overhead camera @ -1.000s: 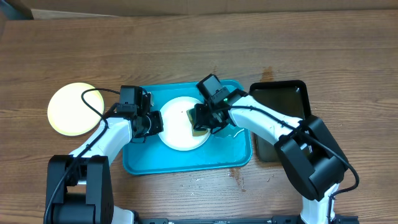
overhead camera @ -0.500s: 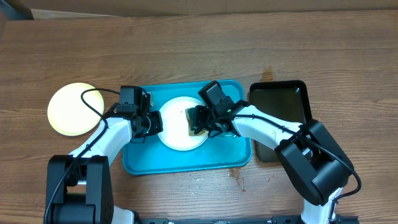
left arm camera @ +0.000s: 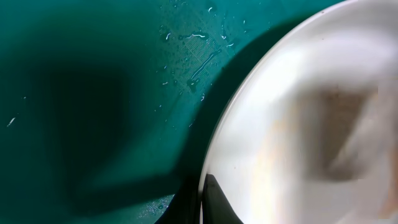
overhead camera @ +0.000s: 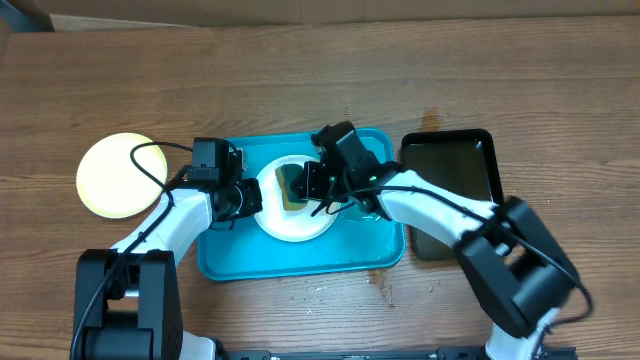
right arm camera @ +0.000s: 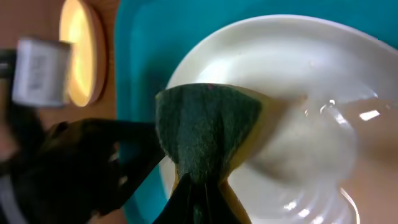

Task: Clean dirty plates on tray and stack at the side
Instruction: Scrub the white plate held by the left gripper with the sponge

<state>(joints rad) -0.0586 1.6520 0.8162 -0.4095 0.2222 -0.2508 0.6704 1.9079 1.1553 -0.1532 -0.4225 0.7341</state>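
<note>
The turquoise tray [overhead camera: 230,258] is seen on the wooden table [overhead camera: 300,80], wet, with the white plate [overhead camera: 290,225] lying in it. The yellow-green plate [overhead camera: 115,175] is set well apart on the left. The white plate's left rim is gripped by the left gripper [overhead camera: 250,198]. The green-and-yellow sponge [right arm camera: 208,127] is clenched in the right gripper [right arm camera: 200,196] and pressed onto that plate. A white label [right arm camera: 37,71] is too blurred to be read.

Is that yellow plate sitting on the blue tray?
No, the yellow plate lies on the wooden table, off to the left of the blue tray.
</note>
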